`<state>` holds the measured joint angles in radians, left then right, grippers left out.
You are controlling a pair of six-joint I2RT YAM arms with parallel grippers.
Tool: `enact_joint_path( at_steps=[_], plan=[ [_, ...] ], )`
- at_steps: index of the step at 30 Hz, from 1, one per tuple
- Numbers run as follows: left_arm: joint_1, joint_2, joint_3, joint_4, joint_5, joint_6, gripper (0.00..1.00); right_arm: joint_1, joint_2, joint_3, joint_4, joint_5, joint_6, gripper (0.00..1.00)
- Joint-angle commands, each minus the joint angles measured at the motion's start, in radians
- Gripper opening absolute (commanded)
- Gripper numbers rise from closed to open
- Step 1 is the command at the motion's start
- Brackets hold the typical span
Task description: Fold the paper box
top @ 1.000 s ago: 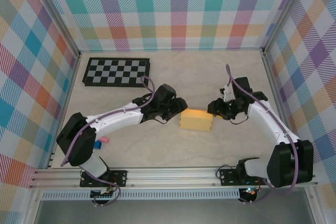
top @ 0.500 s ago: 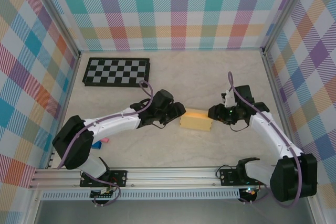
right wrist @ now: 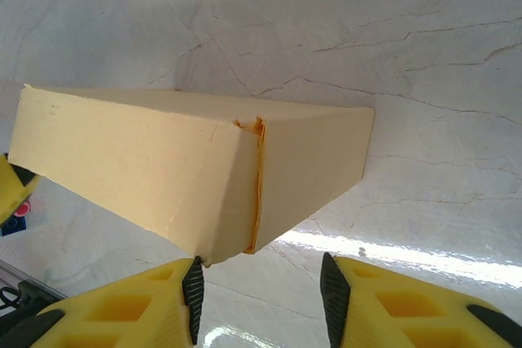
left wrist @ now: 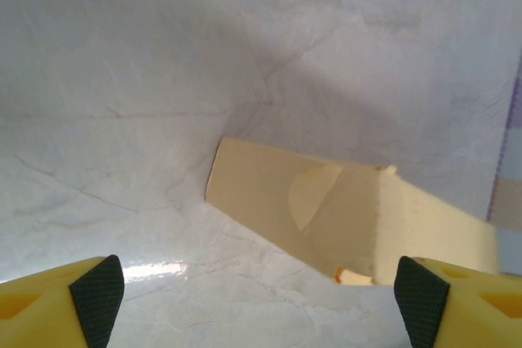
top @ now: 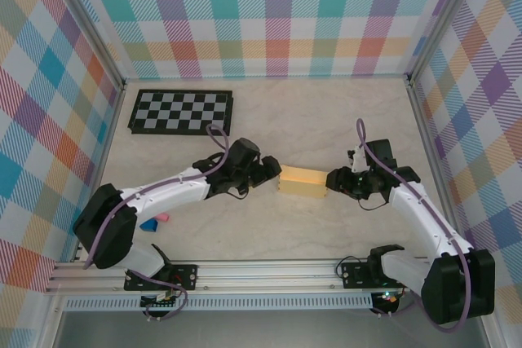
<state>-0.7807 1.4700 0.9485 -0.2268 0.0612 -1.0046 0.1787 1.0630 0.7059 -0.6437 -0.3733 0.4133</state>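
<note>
Left hand point(left wrist: 259, 297) — spread wide, empty, black pads point(left wrist: 98, 287) well apart; pointed at the left end of the paper box point(top: 303, 182). Right hand point(right wrist: 261, 295) — partly open, clamping nothing, the box's near corner just ahead of its gap; contact with the pads impossible to tell. Closed yellow-orange box lying flat between both hands, mid tabletop point(top: 326, 120), a rounded tab showing on its left end; checkerboard point(top: 181, 111) well apart at the far left.
</note>
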Motion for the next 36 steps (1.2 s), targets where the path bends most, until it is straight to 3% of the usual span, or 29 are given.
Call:
enact_joint_path(
  at_steps=[1, 10, 17, 23, 29, 32, 36],
  plan=[
    [0.045, -0.057, 0.066, -0.043, 0.019, 0.078, 0.91, 0.003, -0.009, 0.031, -0.016, 0.017, 0.019, 0.5],
    [0.059, 0.025, 0.23, -0.198, 0.094, 0.25, 0.91, 0.0, -0.006, 0.194, -0.136, 0.07, 0.013, 0.67],
    [0.059, 0.141, 0.313, -0.284, 0.18, 0.305, 0.9, -0.002, 0.091, 0.241, -0.16, -0.042, 0.014, 0.74],
    [0.061, 0.172, 0.323, -0.293, 0.189, 0.309, 0.9, -0.011, 0.154, 0.231, -0.144, -0.081, -0.106, 0.8],
    [0.101, 0.175, 0.324, -0.277, 0.206, 0.293, 0.9, -0.008, 0.015, 0.143, -0.02, -0.106, -0.436, 0.79],
    [0.145, 0.157, 0.305, -0.284, 0.211, 0.298, 0.91, 0.035, -0.09, 0.117, 0.009, -0.031, -0.746, 0.8],
    [0.186, 0.148, 0.283, -0.286, 0.233, 0.314, 0.91, 0.078, -0.081, 0.154, -0.057, -0.101, -1.174, 0.85]
  ],
)
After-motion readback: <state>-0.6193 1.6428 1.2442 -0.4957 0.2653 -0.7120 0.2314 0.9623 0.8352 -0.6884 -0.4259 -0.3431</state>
